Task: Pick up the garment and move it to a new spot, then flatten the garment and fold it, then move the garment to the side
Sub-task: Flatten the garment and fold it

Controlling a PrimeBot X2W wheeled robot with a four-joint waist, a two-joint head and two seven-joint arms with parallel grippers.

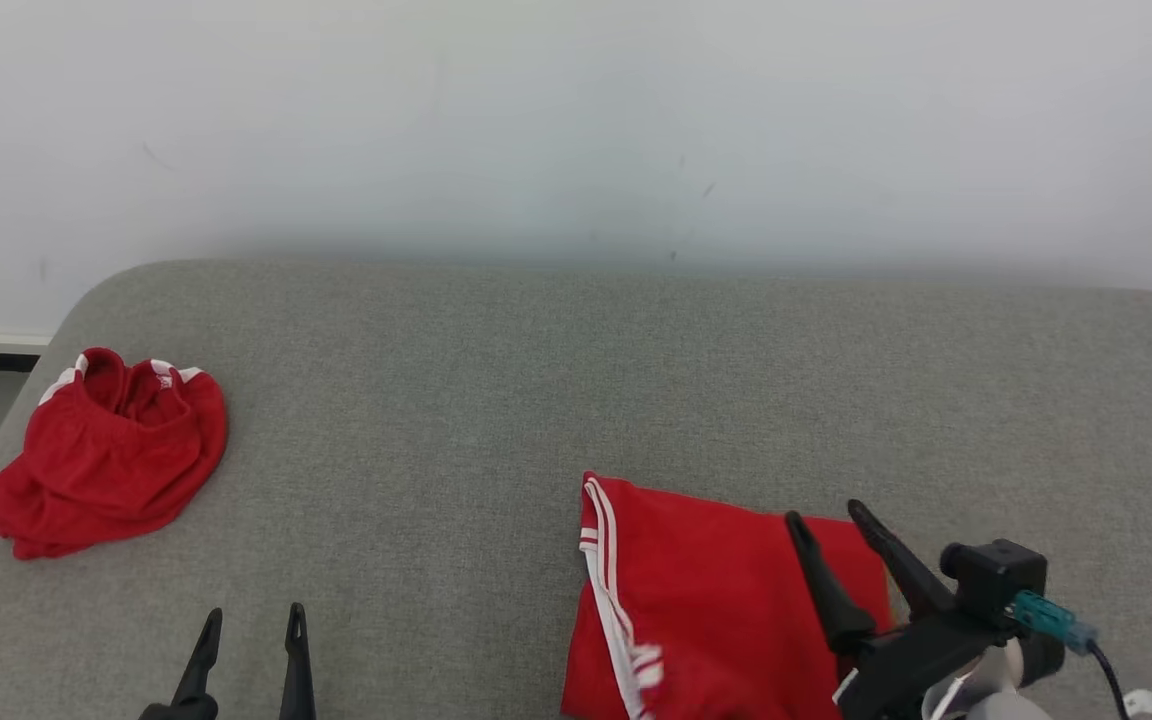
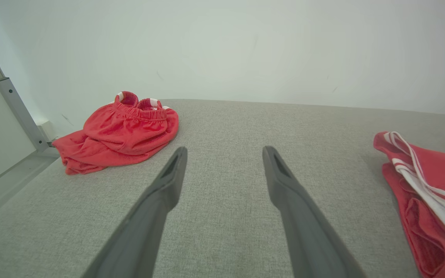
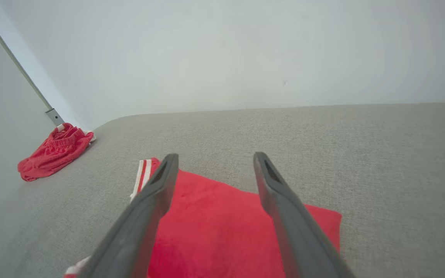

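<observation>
- The right gripper (image 1: 823,513) is released: its two dark fingers stand well apart and nothing is pinched between them. They point over the right part of the folded red garment (image 1: 716,590); the tips are well clear of the cloth.
- The left gripper (image 1: 255,610) is also spread open and empty. It is at the near edge, over bare grey upholstery (image 1: 436,420), well apart from both pieces of clothing.
- The folded red garment lies flat at the near right of the upholstery. Its left edge has white stripes, and its near part is cut by the bottom of the head view. In the right wrist view the right gripper (image 3: 214,155) frames this garment (image 3: 214,224), whose far right corner is neat and square.
- Some small white marks sit low on the stripes; they are too small to read.
- Between the two garments, and behind the folded one up to the far edge, the grey surface is open room.
- The crumpled red shorts (image 1: 111,455) lie in a heap at the far left, close to the rounded left corner. The elastic waistband is up, with white trim and a tiny white mark that cannot be read.
- In the left wrist view, the left gripper (image 2: 225,148) points between the shorts (image 2: 122,131) and the folded garment (image 2: 431,181).
- A white wall (image 1: 576,120) stands just behind the far edge.
</observation>
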